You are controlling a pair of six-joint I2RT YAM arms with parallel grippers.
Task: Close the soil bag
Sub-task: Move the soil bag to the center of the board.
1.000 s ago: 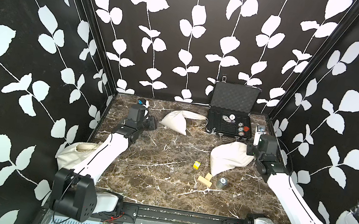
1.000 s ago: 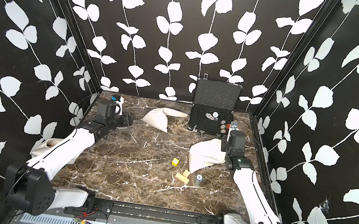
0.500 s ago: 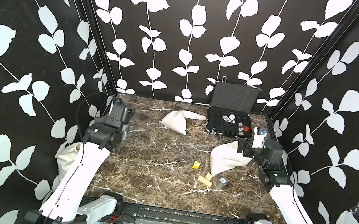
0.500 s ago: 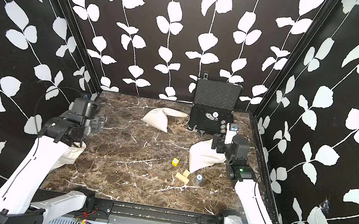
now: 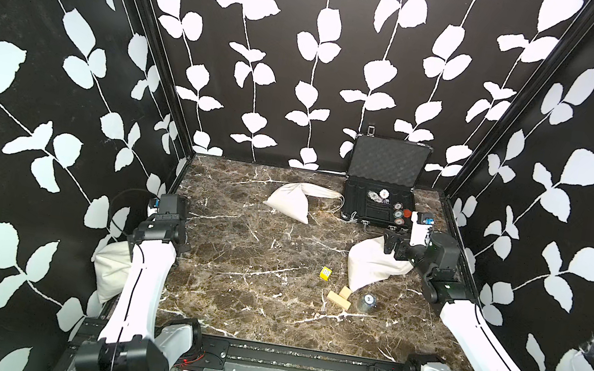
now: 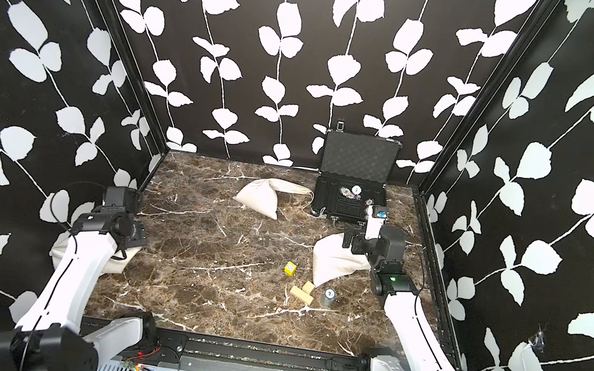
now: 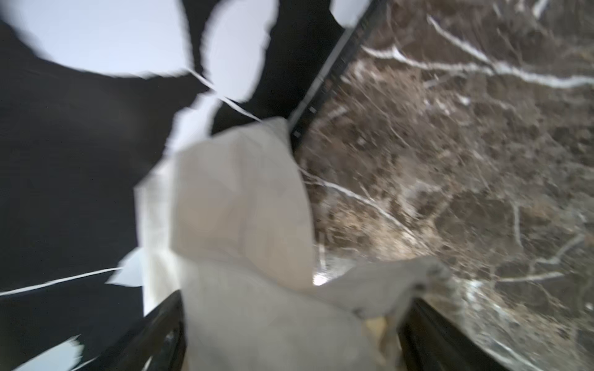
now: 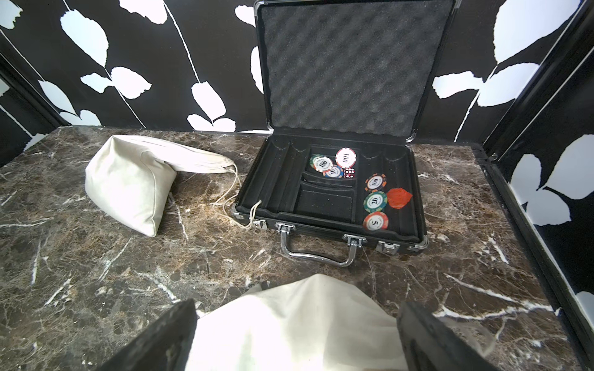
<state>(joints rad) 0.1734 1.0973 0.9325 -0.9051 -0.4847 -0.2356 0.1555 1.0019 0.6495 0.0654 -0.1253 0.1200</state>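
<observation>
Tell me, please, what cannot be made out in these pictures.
- Left gripper: behind the left arm in both top views; left wrist view blurred.
- Left cloth bag: partly behind that arm.
- Right cloth bag: end under the right gripper; cut off in right wrist view.
- Small round object: too small to name.

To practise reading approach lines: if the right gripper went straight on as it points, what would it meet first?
Most likely the cream cloth bag between the right gripper's open jaws; past it lies the open black chip case, though depth is unclear.
</observation>
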